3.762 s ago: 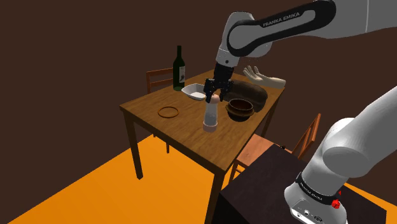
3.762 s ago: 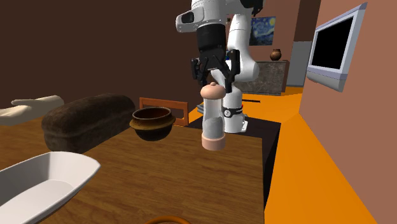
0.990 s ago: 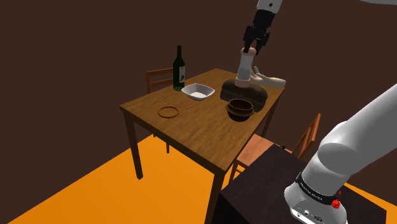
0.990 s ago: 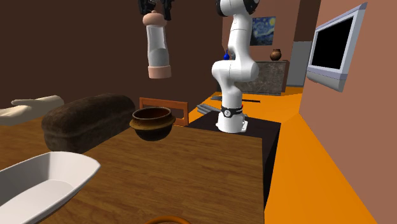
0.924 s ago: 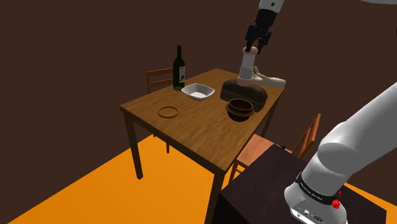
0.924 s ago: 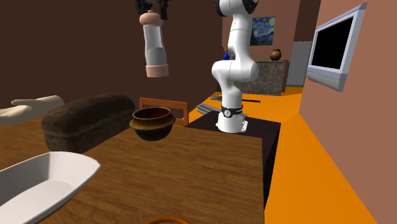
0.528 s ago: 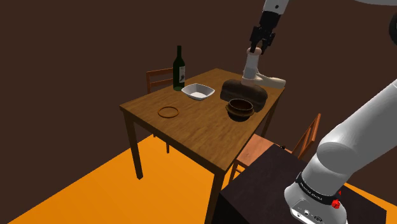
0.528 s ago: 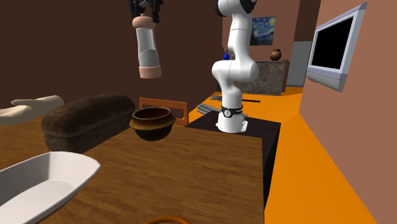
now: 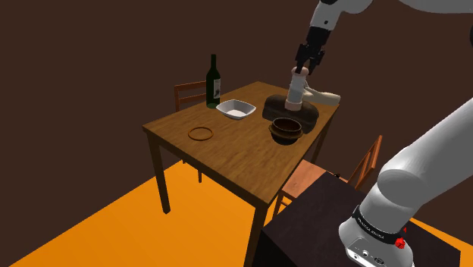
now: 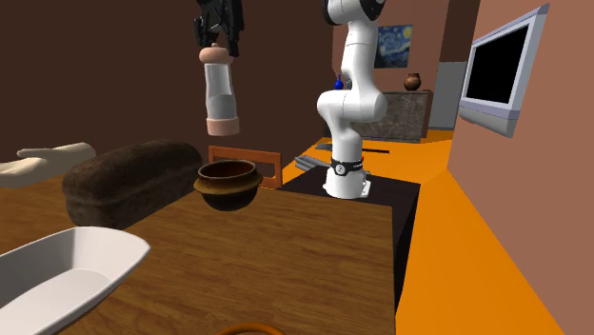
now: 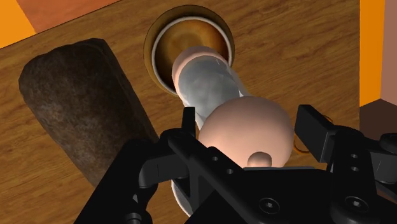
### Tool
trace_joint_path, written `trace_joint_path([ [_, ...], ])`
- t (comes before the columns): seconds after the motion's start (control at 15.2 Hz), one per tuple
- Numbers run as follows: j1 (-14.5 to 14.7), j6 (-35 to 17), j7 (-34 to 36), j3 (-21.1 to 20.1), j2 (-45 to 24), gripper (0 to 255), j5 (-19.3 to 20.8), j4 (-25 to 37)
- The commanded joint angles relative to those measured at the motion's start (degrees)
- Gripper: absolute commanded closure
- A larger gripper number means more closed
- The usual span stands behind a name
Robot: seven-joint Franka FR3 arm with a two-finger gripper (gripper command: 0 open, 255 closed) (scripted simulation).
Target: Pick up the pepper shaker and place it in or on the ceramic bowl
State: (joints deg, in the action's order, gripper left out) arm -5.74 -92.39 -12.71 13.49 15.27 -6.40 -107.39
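The pepper shaker (image 9: 296, 89) is a tall pale tube with pinkish ends and a round knob on top. It hangs in the air, slightly tilted, with my gripper (image 9: 305, 62) shut on its knob. In the second exterior view the shaker (image 10: 221, 90) hangs under the gripper (image 10: 219, 36), above and a little left of the brown round bowl (image 10: 228, 184). Along the wrist view, the black fingers (image 11: 188, 127) clasp the knob (image 11: 245, 130), and the bowl (image 11: 191, 38) lies straight below the shaker's foot. The bowl (image 9: 286, 129) stands on the wooden table (image 9: 227, 155).
A dark bread loaf (image 9: 292, 111) lies just behind the bowl, with a pale model hand (image 9: 322, 95) beyond it. A white dish (image 9: 236, 111), a wine bottle (image 9: 214, 82) and a thin ring (image 9: 200, 134) share the table. Chairs stand around it.
The gripper has carried the shaker lower and toward the second exterior view's left. Earlier, the shaker was lifted off the table's front part.
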Motion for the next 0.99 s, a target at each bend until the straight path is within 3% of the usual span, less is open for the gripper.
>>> trace_joint_path([
  [0.0,0.0,-1.8,0.0,-0.1,0.5,255,0.1,-2.2],
  [0.92,-0.2,-12.3,-1.4,0.0,1.1,255,0.0,-13.4],
])
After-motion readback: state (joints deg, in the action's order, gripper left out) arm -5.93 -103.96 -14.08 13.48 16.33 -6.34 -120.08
